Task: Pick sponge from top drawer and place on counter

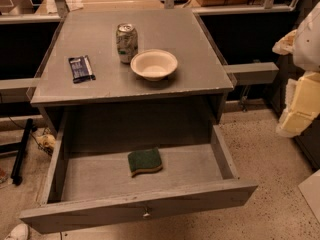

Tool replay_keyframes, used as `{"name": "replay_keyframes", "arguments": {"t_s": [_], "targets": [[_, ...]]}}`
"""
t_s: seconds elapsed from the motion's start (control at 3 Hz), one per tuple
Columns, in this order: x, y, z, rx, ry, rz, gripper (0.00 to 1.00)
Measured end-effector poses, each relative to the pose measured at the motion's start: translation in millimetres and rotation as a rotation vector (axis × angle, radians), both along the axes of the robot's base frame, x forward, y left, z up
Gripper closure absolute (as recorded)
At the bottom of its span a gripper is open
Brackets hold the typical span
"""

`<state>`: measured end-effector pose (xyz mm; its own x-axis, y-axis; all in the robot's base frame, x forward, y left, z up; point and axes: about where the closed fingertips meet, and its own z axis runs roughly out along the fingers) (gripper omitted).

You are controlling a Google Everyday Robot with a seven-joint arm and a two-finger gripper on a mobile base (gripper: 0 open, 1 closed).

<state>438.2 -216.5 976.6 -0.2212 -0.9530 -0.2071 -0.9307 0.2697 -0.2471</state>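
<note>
The sponge [145, 162], dark green on top with a yellow base, lies flat in the middle of the top drawer [135, 211]. The drawer is pulled fully open, and its front panel with a small knob faces the camera. The grey counter [200, 74] sits above and behind it. My gripper [298, 106] shows as pale yellow and white parts at the right edge of the camera view. It is raised beside the cabinet, well to the right of the sponge and apart from it, and holds nothing that I can see.
On the counter stand a soda can [126, 42] and a cream bowl [154, 64], with a dark blue snack wrapper [81, 68] lying to the left. Speckled floor [270, 154] lies to the right of the drawer. A black bar [21, 151] rests on the floor at left.
</note>
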Motion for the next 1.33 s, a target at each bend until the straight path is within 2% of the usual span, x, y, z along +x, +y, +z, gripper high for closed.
{"name": "replay_keyframes", "arguments": {"t_s": [0.33, 0.67, 1.0, 1.33], "targets": [[0.1, 0.2, 0.0, 0.000, 0.000, 0.000, 0.00], [7.7, 20.1, 1.7, 0.016, -0.029, 0.054, 0.00], [21.4, 61.4, 1.3, 0.027, -0.049, 0.169, 0.00], [35.8, 102.1, -3.2, 0.063, -0.039, 0.261, 0.00]]}}
